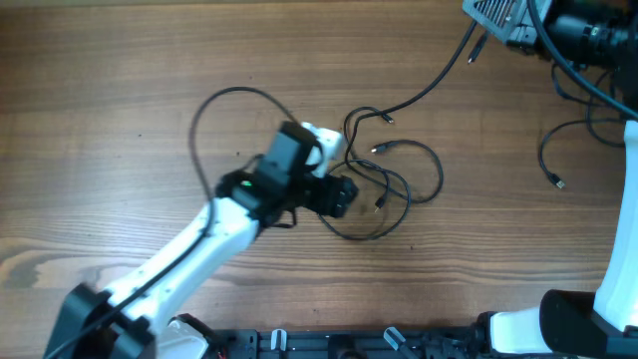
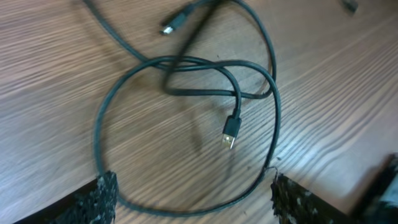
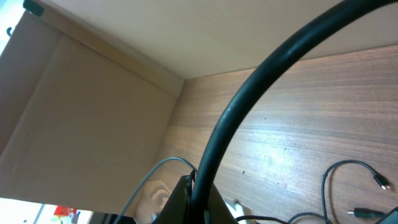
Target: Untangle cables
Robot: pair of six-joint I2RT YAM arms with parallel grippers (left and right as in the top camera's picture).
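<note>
Overhead view: the left gripper (image 1: 337, 195) hovers low over the tangled cables (image 2: 234, 118) at the middle of the table (image 1: 120, 80), jaws spread wide and holding nothing (a loop of cord lies below the pads (image 2: 99, 194)). Far right, the right gripper (image 1: 495, 14) is clamped on one cord's end.

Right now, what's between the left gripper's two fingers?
Only air: the left wrist view shows the bottom of a black cable loop lying on the wooden table below the left gripper's open fingers, not pinched yet.
</note>
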